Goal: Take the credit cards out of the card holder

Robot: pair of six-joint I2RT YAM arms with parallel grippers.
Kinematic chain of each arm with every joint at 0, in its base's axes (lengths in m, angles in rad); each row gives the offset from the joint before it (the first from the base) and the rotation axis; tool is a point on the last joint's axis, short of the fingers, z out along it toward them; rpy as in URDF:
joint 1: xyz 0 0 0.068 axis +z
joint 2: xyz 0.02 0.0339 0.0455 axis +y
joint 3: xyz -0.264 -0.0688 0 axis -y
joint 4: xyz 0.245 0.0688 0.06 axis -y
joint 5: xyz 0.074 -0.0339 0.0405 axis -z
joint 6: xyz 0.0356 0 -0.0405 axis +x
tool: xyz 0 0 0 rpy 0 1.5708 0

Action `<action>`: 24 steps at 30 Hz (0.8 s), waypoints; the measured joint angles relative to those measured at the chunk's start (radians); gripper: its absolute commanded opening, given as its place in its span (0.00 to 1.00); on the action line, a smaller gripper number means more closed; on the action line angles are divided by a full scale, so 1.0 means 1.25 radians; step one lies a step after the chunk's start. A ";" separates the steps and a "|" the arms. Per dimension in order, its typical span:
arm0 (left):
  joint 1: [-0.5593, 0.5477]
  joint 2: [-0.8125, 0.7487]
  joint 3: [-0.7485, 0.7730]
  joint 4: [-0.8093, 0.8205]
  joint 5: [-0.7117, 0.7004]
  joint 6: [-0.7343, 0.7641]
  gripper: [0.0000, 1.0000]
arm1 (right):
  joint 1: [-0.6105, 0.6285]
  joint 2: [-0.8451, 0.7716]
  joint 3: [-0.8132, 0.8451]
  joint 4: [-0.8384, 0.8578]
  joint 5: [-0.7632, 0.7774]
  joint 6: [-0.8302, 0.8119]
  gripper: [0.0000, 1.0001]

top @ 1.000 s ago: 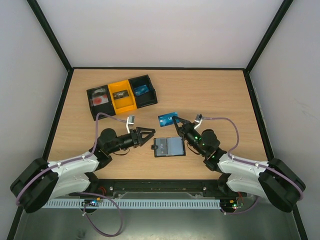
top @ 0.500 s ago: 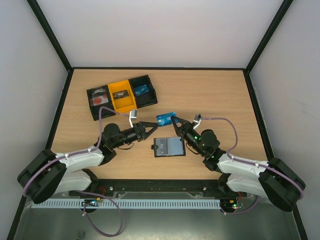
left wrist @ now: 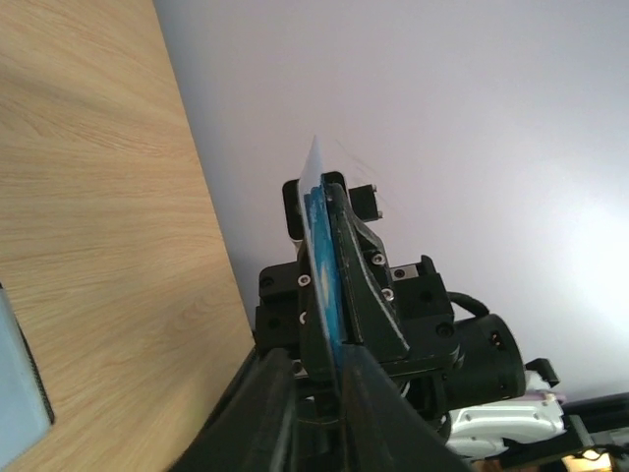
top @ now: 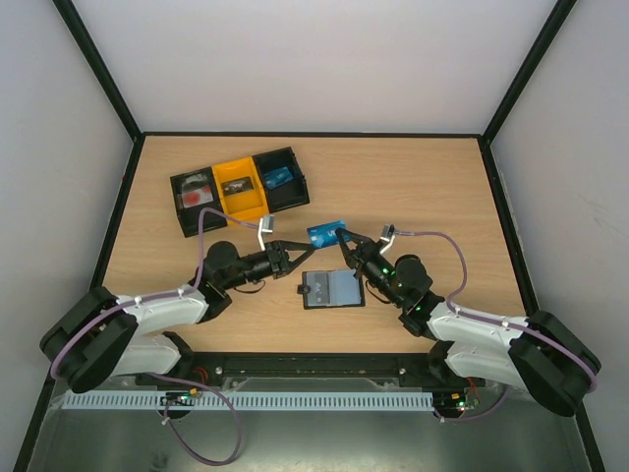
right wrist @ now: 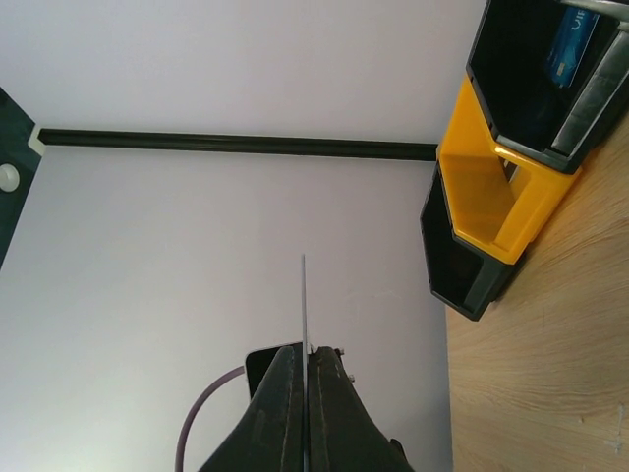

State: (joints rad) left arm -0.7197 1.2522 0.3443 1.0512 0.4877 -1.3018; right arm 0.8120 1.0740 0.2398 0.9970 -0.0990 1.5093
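Vs 1 s ago: the L gripper [top: 300,243] has swung from beside the card holder [top: 331,289] up and to the R. Its jaws have narrowed from wide apart to a thin wedge, and its tips now sit at the L edge of the blue card [top: 325,233]. Can't tell if they pinch it. In the L wrist view the card runs edge-on down btwn the 2 blurred fingers [left wrist: 270,413]. The R gripper [top: 341,234] stays clamped on the card's other end, holding it up off the table [top: 432,187], a touch further L than before. The card holder hasn't moved: it lies open flat near the front-centre of the table, just below the card, grey-blue panels up.

Surface: light wood top w/ a black border. A 3-bin tray [top: 239,187], black-yellow-black, sits at back L, and a 2nd card [top: 279,178], also blue, lies in its R bin. Room: plain white walls [top: 314,59] on 3 sides w/ black corner posts [top: 98,69].
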 measured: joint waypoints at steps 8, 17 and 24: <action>-0.002 0.006 0.010 0.012 0.017 0.001 0.03 | 0.000 0.003 -0.002 0.000 0.002 0.002 0.04; -0.003 0.000 0.010 -0.010 0.016 0.021 0.03 | 0.000 -0.018 -0.016 -0.034 0.002 -0.003 0.51; 0.060 -0.094 0.015 -0.201 0.020 0.096 0.03 | 0.001 -0.153 -0.017 -0.190 0.005 -0.095 0.97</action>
State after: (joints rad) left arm -0.6445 1.1343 0.3634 0.7994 0.5125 -1.1816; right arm 0.8127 0.8833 0.2188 0.7593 -0.0933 1.3907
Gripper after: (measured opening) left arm 0.029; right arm 0.787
